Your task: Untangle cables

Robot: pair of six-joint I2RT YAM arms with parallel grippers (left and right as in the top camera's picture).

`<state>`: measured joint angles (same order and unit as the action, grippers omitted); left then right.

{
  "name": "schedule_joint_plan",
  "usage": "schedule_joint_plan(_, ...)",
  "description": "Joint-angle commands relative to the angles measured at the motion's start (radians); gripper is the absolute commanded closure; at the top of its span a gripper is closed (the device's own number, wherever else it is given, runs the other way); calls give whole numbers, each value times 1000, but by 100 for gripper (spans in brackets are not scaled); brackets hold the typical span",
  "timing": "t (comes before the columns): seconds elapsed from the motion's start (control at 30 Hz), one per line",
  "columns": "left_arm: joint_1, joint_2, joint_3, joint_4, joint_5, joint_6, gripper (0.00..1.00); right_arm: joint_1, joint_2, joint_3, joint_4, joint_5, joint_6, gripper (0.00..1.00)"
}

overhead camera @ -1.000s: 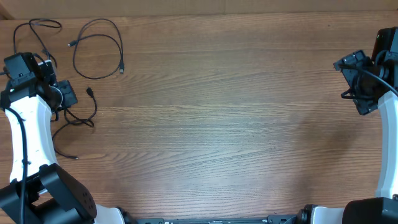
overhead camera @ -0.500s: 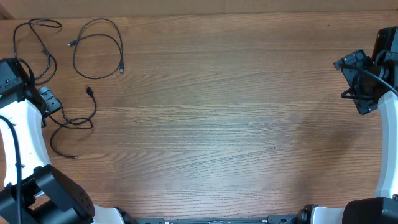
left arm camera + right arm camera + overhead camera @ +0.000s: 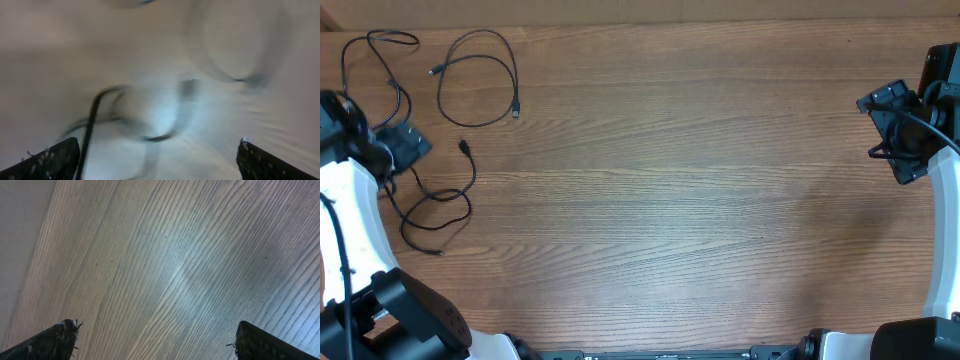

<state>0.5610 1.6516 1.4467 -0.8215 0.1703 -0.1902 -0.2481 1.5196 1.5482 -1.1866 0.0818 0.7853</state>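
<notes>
**Three cables spread at the far left, both grippers empty**

Nearest the robot, the wooden table [image 3: 700, 200] is bare across its middle and right. The task's work sits at the left edge.

There the nearest cable [image 3: 432, 205] lies in a loose S, one plug end toward the robot and the other pointing away. Its curves are open rather than wound, so it looks free to slide.

Just beyond it hovers the left gripper [image 3: 160, 162], fingers spread wide with nothing between them. Its wrist view is blurred, and only dark cord smears show on the table below. The gripper's body hides where this cable's far strand runs. I cannot tell whether it touches the next cord there.

Across the table at the right edge, the right gripper [image 3: 157, 335] hangs over bare wood, jaws apart and well away from any cord. It seems parked so as to leave the left arm room.

Farther still, the far-left cable [image 3: 365, 55] forms a tall loop near the table corner. Just to its right, the round cable [image 3: 478, 75] lies as its own ring, apart from the others. The cables look largely separated, with only the hidden stretch in doubt.
</notes>
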Motion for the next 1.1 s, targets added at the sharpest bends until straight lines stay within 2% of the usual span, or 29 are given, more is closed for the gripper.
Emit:
schedule_joint_plan(0.0, 1, -69, 119, 4, 483, 144, 0, -2, 2, 16, 6, -3, 0, 0)
schedule_joint_plan(0.1, -9, -93, 168, 3, 563, 142, 1, -2, 2, 16, 5, -3, 0, 0)
schedule_joint_plan(0.27, -65, -117, 173, -35, 575, 151, 0, -2, 2, 15, 6, -3, 0, 0)
schedule_joint_plan(0.37, -127, -116, 171, -114, 566, 169, 2, -2, 2, 15, 7, -3, 0, 0)
schedule_joint_plan(0.4, -150, -116, 171, -155, 532, 168, 7, -2, 2, 15, 6, -2, 0, 0)
schedule_joint_plan(0.43, -180, -116, 171, -214, 465, 166, 20, -2, 2, 15, 6, -2, 0, 0)
schedule_joint_plan(0.47, -201, -115, 170, -259, 397, 156, 38, -2, 2, 15, 6, -3, 0, 0)
schedule_joint_plan(0.5, -227, -114, 169, -313, 286, 118, 51, -2, 2, 14, 6, -2, 0, 0)
schedule_joint_plan(0.6, -308, -112, 141, -449, -89, -118, 91, -2, 2, 9, 7, -3, 0, 0)
schedule_joint_plan(0.63, -334, -112, 122, -483, -175, -187, 96, -2, 4, 9, 7, -3, 0, 0)
schedule_joint_plan(0.7, -379, -112, 70, -511, -282, -249, 96, -2, 9, 9, 7, -3, 0, 0)
schedule_joint_plan(0.77, -403, -110, 8, -500, -338, -266, 96, -2, 16, 9, 7, -2, 0, 0)
schedule_joint_plan(0.83, -401, -108, -63, -488, -386, -331, 96, -2, 27, 9, 7, -2, -1, 0)
schedule_joint_plan(0.97, -317, -108, -161, -481, -473, -453, 96, -2, 48, 9, 7, -2, 0, 0)
schedule_joint_plan(1.07, -212, -108, -214, -443, -484, -468, 96, -2, 59, 9, 8, -2, 0, 0)
